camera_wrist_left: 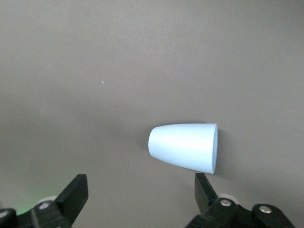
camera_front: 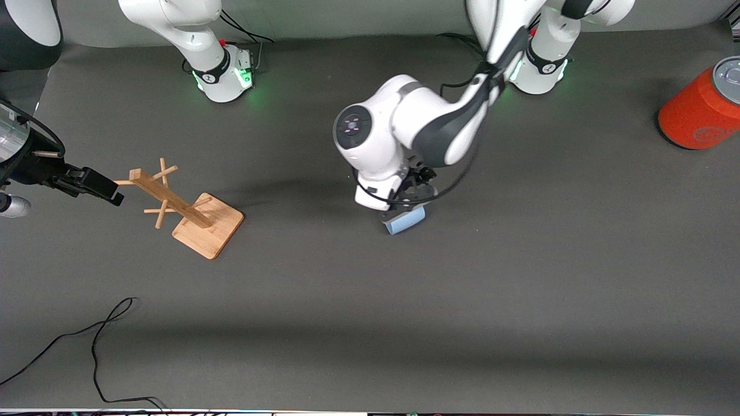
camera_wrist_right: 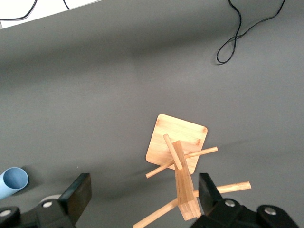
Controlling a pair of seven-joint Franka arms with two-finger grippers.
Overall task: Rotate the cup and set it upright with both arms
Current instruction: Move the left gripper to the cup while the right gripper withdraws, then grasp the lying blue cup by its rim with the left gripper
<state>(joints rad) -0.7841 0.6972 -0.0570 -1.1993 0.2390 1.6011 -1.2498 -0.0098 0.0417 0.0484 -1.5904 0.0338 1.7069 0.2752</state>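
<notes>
My 2 grippers are spread wide, neither holding the cup.

My left gripper point(camera_front: 411, 199) hangs well above the cup point(camera_front: 404, 220), fingers point(camera_wrist_left: 73, 195) apart and not touching it. The cup lies on its side mid-table on the grey table point(camera_front: 520, 289), at about 3 o'clock from the peg rack point(camera_front: 185, 208). My right gripper point(camera_front: 95, 186) waits in the air over the right arm's end of the table, jaws apart, beside the rack's top. An orange can point(camera_front: 702, 107) lies at 2 o'clock from the cup, and a black cable point(camera_front: 98, 341) at 8 o'clock.
</notes>
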